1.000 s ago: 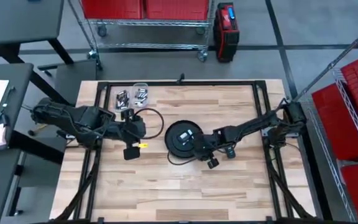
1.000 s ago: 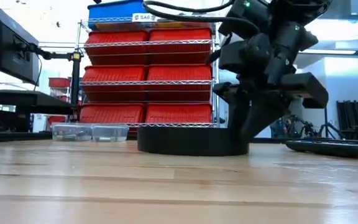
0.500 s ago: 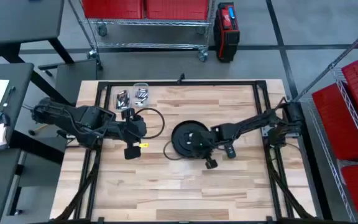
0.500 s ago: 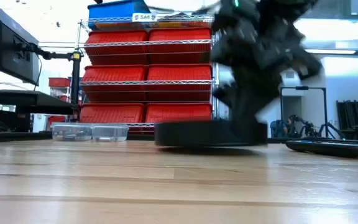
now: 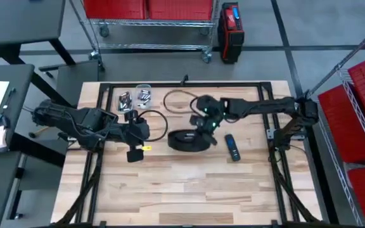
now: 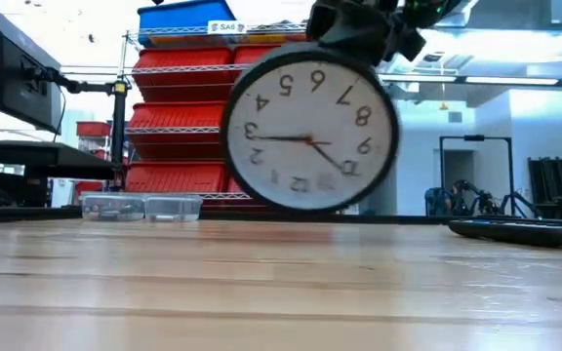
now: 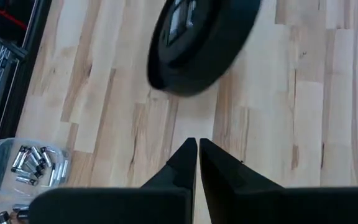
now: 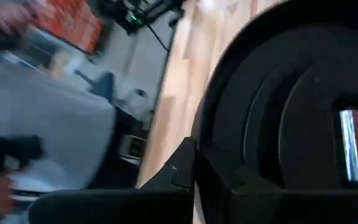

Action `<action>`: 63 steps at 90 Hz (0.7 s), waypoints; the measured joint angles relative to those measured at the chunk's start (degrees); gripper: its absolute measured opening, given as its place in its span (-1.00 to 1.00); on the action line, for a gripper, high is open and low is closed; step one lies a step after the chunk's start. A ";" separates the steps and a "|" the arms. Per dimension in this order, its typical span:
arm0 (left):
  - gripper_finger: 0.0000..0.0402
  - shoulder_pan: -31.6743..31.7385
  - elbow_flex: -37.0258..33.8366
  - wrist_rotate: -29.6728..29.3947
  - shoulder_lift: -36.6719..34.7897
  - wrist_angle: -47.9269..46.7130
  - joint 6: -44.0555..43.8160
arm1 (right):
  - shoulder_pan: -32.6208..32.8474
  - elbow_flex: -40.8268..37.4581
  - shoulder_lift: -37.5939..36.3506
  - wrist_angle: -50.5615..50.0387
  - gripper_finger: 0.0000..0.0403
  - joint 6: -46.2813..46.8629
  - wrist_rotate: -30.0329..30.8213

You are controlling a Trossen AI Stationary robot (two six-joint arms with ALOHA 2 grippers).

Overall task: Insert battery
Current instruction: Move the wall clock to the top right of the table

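A second earlier the clock (image 5: 191,139) had lain flat on the table (image 5: 189,190) near its middle with the right gripper (image 5: 206,120) at its rim; by this moment that gripper had tipped it up on edge, so the low view showed its white face upside down, and the arm had swung toward the far side of the table. The remote (image 5: 232,147), hidden under the arm before, now lay bare just beside the clock. The step in hand looked like standing the clock up with its battery already in, as the right wrist view showed a shiny battery (image 8: 352,148) in the battery bay. The right gripper's fingers were pinched on the clock's upper rim, nearly closed, and the clock's lower edge seemed to rest on or hang just above the wood; I could not tell which. The left gripper (image 5: 134,152) hung near the table's left middle, its fingers pressed together with nothing visible between them in its wrist view. The other batteries (image 5: 144,96) sat in two clear tubs (image 5: 126,99) at the far left of the table, well apart from the clock. The next move probably called for the right arm to bring the clock fully upright while the left stayed still.
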 joint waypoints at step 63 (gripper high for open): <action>-1.00 0.00 0.00 0.02 0.00 -0.01 -0.31 | -5.72 -1.27 0.37 0.37 -1.00 8.84 -11.29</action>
